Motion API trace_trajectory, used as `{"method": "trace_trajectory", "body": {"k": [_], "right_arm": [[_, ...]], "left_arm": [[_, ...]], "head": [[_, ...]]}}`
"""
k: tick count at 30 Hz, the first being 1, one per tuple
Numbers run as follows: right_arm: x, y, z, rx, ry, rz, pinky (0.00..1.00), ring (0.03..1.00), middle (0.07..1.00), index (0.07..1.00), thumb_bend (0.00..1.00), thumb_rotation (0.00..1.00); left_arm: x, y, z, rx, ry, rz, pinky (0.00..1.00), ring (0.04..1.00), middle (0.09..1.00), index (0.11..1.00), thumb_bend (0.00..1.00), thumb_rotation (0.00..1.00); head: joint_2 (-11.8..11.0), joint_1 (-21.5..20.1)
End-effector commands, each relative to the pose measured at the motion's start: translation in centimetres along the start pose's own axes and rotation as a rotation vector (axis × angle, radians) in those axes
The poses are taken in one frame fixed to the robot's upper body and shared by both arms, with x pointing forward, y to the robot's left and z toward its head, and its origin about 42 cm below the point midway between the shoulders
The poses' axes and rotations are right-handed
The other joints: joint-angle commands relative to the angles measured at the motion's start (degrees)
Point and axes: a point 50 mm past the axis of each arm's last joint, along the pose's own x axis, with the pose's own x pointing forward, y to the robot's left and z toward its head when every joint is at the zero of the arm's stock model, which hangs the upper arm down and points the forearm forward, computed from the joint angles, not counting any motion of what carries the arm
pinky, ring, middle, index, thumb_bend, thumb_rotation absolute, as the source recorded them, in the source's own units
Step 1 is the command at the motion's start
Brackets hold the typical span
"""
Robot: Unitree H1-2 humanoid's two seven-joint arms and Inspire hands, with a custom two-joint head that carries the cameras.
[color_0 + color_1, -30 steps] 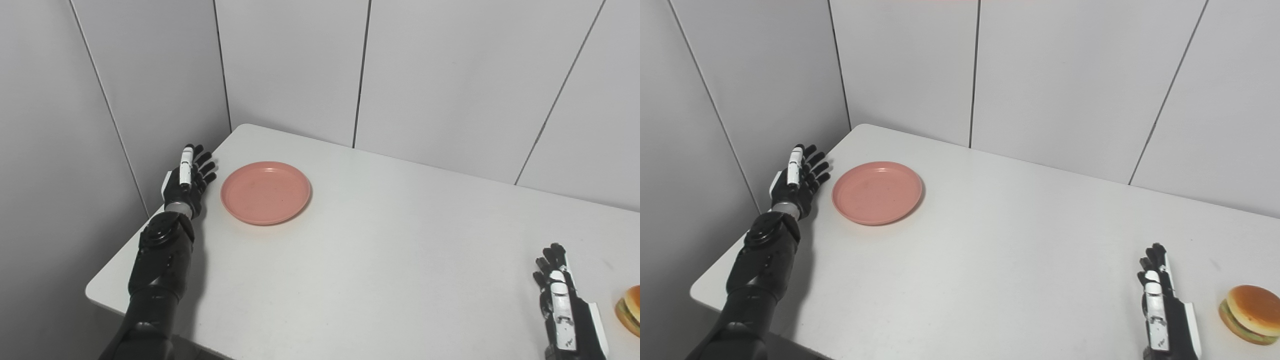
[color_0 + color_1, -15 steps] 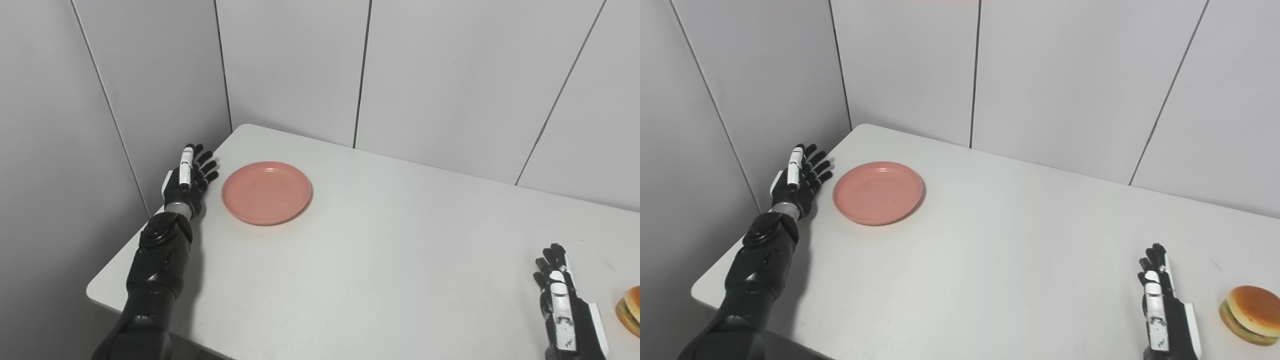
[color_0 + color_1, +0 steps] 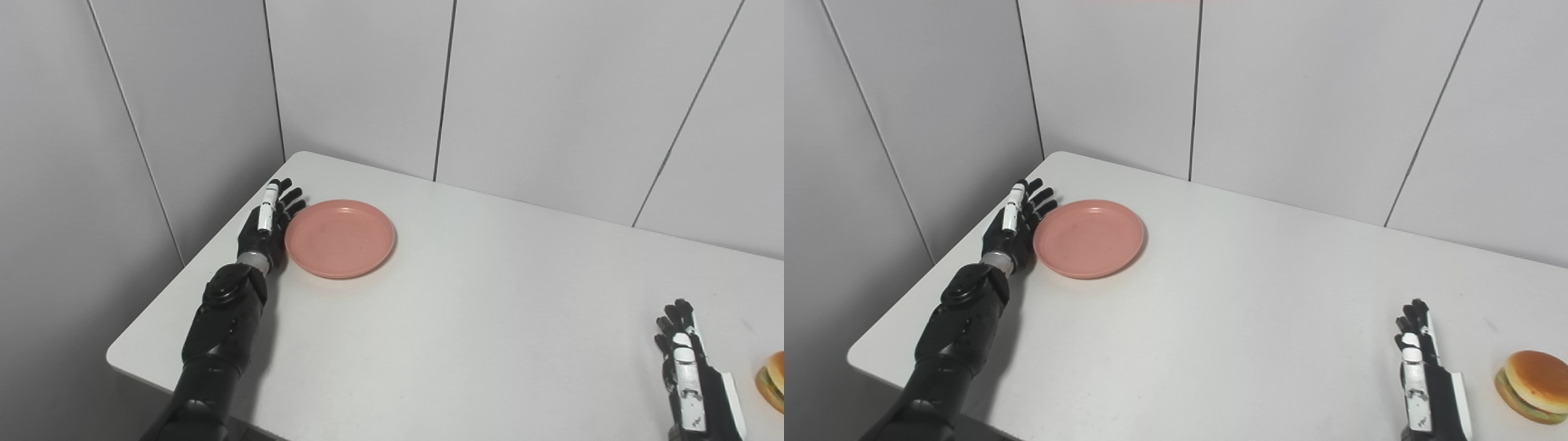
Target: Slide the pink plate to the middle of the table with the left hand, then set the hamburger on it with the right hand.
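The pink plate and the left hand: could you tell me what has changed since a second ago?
The left hand, open with fingers apart, has swung rightward from the table's left edge up against the rim of the pink plate, and the plate has slid slightly right toward the middle. The right hand, also open, and the hamburger stayed where they were.

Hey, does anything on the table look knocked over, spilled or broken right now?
Nothing stands out. The pink plate lies flat and bare beside the left hand; the hamburger sits upright and whole beside the right hand.
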Motion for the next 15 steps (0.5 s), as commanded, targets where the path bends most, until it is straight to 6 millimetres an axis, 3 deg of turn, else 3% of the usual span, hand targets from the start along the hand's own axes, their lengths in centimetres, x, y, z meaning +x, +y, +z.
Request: {"method": "trace_trajectory", "body": {"k": [1, 15], "right_arm": [[-1.7, 0.0, -1.7, 0.005, 0.075, -0.018, 1.00, 0.977, 0.983, 0.994, 0.10, 1.00], [-1.7, 0.7, -1.3, 0.006, 0.071, -0.022, 1.00, 0.967, 0.973, 0.982, 0.12, 1.00]], "left_arm": [[-0.1, -1.0, -0.3, -0.014, 0.023, -0.047, 0.94, 0.900, 0.895, 0.891, 0.33, 1.00], [-1.5, -3.6, -2.9, -0.004, 0.083, -0.128, 0.88, 0.873, 0.874, 0.865, 0.31, 1.00]], "head": [[0.3, -0.1], [1.9, -2.4]]}}
